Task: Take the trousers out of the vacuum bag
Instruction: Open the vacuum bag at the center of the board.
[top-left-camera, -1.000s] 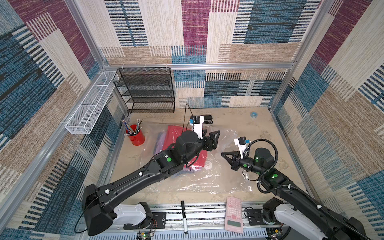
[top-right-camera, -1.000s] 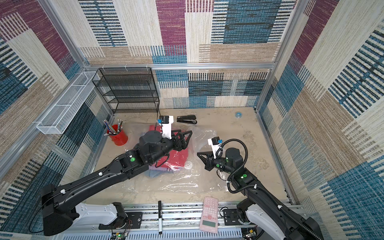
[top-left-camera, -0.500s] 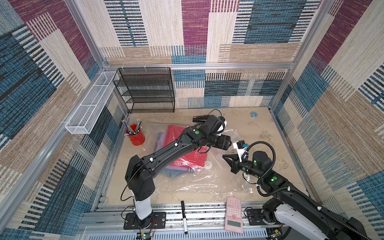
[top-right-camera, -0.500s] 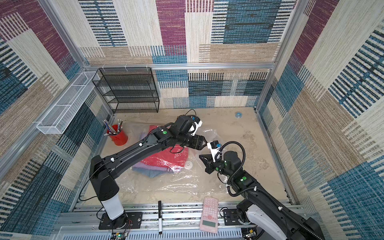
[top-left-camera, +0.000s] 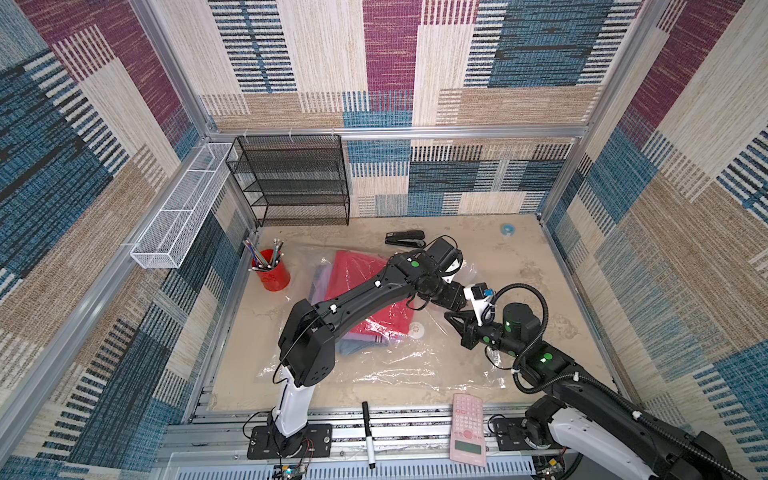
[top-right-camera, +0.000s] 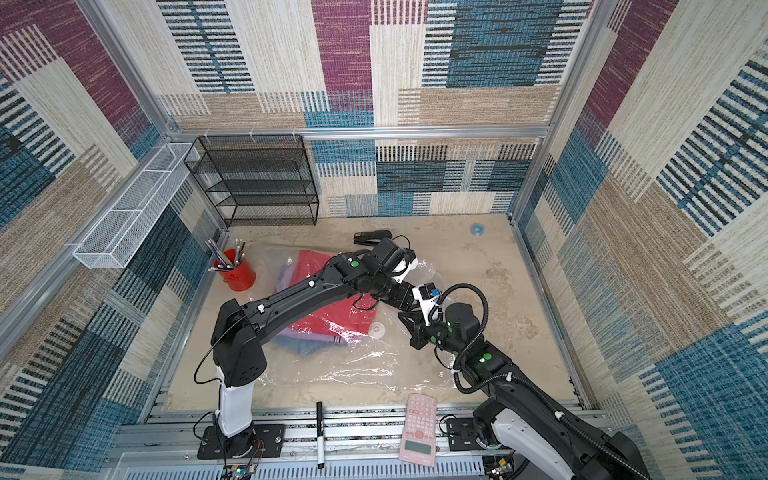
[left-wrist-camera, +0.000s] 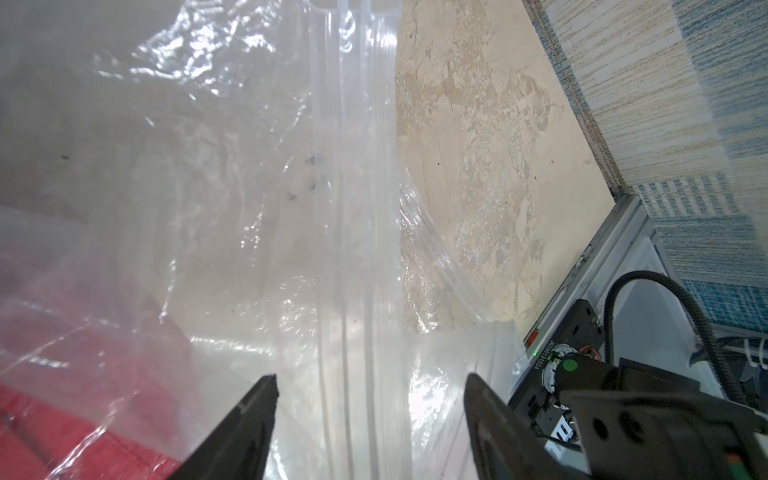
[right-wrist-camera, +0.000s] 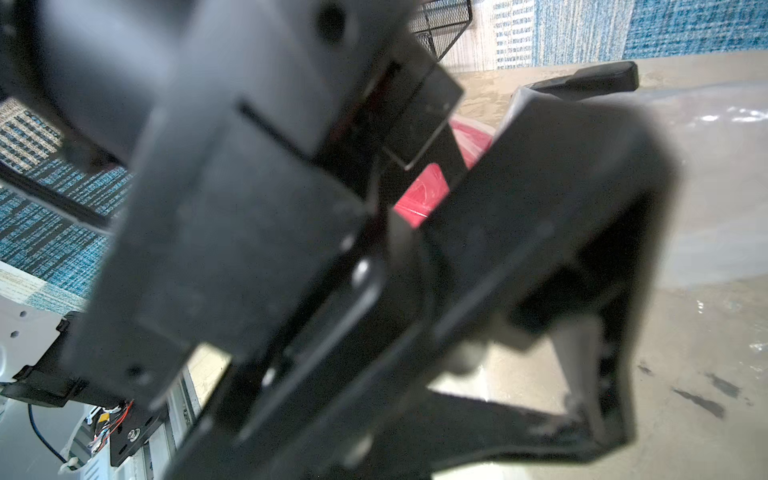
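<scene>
The vacuum bag (top-left-camera: 374, 370) lies flat, clear and crinkly, with its white valve disc (top-left-camera: 416, 329) on top. Inside it are the trousers: red (top-left-camera: 357, 270) on top, lilac (top-left-camera: 320, 278) and blue denim (top-left-camera: 353, 347) beneath. In the left wrist view my left gripper (left-wrist-camera: 370, 382) is open, its jaws astride the bag's ribbed zip strip (left-wrist-camera: 357, 208) at the right edge. The red trousers (left-wrist-camera: 62, 424) show through the plastic to one side. My right gripper (top-left-camera: 449, 316) is shut just beside the left wrist, well above the bag. The left arm blocks most of the right wrist view.
A red pencil cup (top-left-camera: 272, 274) stands left of the bag. A black stapler (top-left-camera: 405, 239), a black mesh shelf (top-left-camera: 299, 183) and a blue tape roll (top-left-camera: 507, 228) are at the back. A pink calculator (top-left-camera: 467, 428) and a marker (top-left-camera: 368, 432) lie on the front rail.
My left arm has swung right from over the red trousers and stretched down to the bag's right edge, close to the right gripper. The right arm has shifted only slightly.
</scene>
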